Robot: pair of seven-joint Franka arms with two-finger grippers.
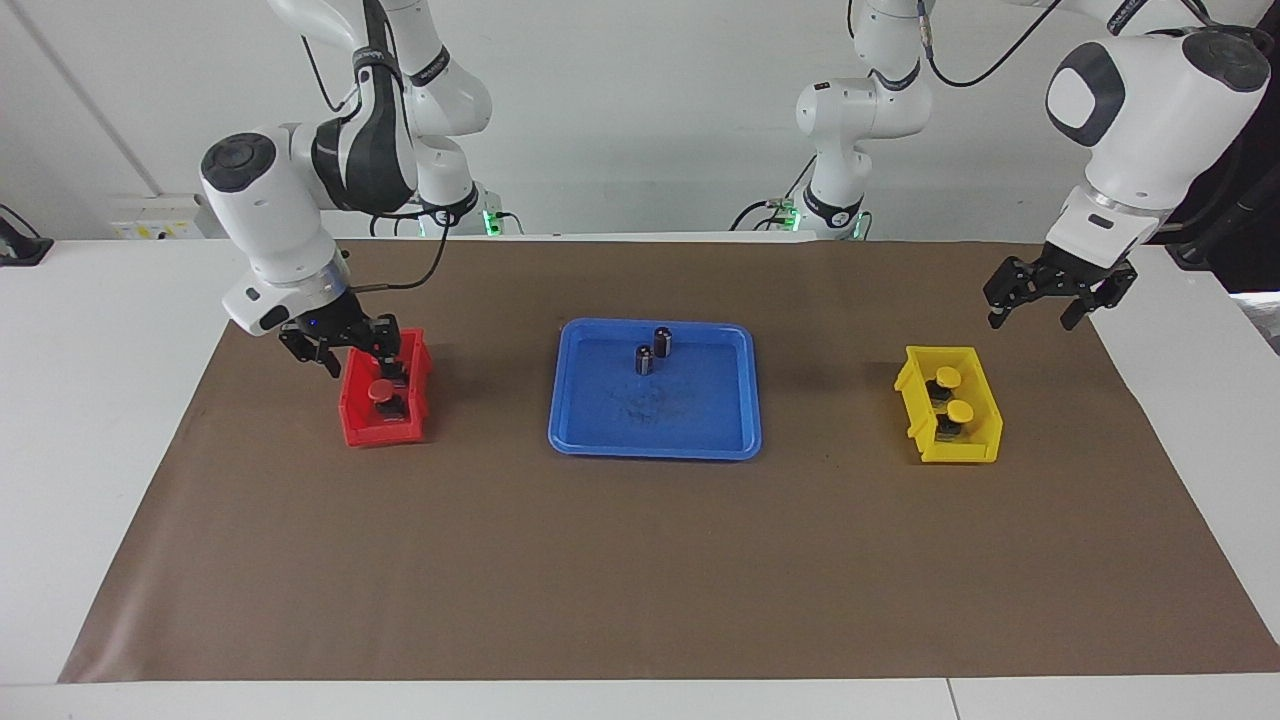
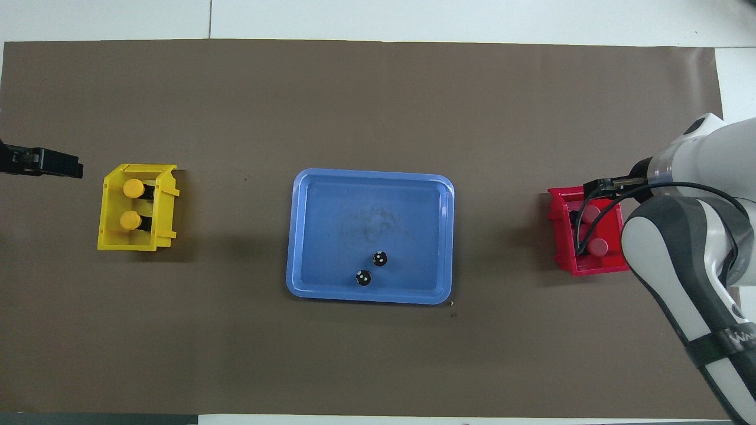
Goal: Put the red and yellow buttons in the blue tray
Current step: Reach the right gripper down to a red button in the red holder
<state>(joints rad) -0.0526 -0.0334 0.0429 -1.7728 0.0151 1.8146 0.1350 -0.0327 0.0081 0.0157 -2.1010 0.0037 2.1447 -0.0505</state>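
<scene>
The right gripper [image 1: 352, 352], fingers part-closed with grip unconfirmed, descends toward the red bin's [image 1: 352, 420] upper button for pickup; the left gripper [image 1: 1045, 297], fingers apart, waits.

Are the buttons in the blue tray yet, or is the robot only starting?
Only starting. The blue tray holds just two dark cylinders, no buttons. The right gripper is coming down above the red bin toward one red button; the other red button sits beside it. Both yellow buttons wait in the yellow bin, the left gripper open above the mat.

Red bin [image 1: 352, 420], yellow bin [image 1: 985, 440], two dark cylinders [image 1: 653, 350], brown mat [image 1: 640, 560].
</scene>
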